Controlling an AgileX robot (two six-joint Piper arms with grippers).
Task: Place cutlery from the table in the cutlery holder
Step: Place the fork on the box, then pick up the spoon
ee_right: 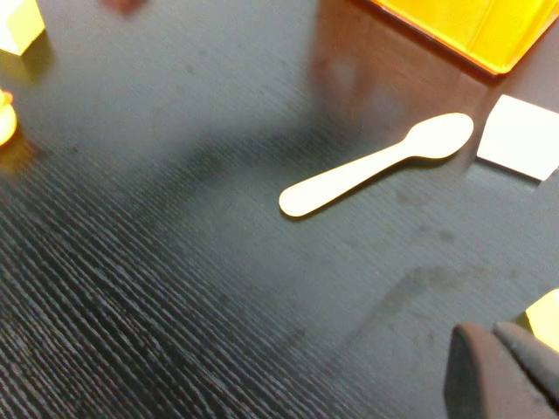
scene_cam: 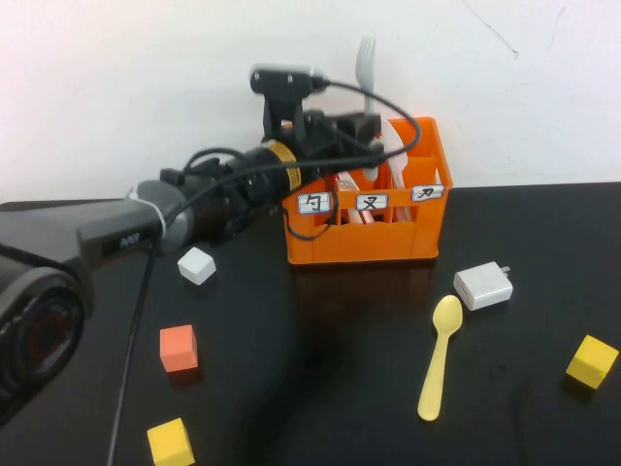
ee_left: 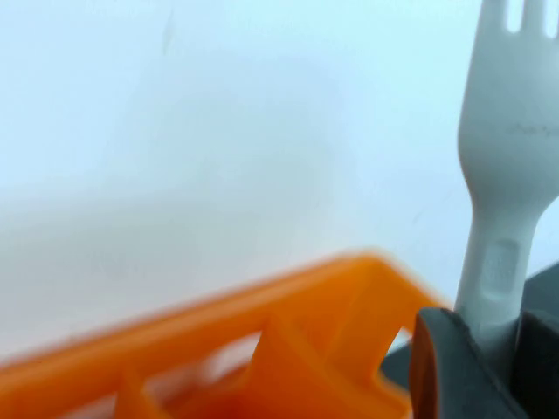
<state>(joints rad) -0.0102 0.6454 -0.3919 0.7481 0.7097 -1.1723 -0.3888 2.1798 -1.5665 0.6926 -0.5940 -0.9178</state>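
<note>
My left gripper [scene_cam: 364,128] is shut on the handle of the whitish-grey fork [scene_cam: 366,60] and holds it upright, tines up, above the back of the orange cutlery holder [scene_cam: 361,238]. In the left wrist view the fork [ee_left: 511,131] rises from between the dark fingers [ee_left: 450,371], with the holder's rim [ee_left: 288,349] just below. The pale yellow spoon [scene_cam: 439,357] lies on the black table [scene_cam: 320,388] in front of the holder, bowl towards it. It also shows in the right wrist view [ee_right: 376,164]. My right gripper [ee_right: 511,375] is shut and empty above the table, apart from the spoon.
White flat-bladed utensils [scene_cam: 392,144] stand in the holder. A white charger block [scene_cam: 482,285] lies beside the spoon's bowl. A white cube [scene_cam: 196,264], an orange cube [scene_cam: 179,348] and a yellow cube [scene_cam: 170,442] lie at left, another yellow cube [scene_cam: 592,361] at right.
</note>
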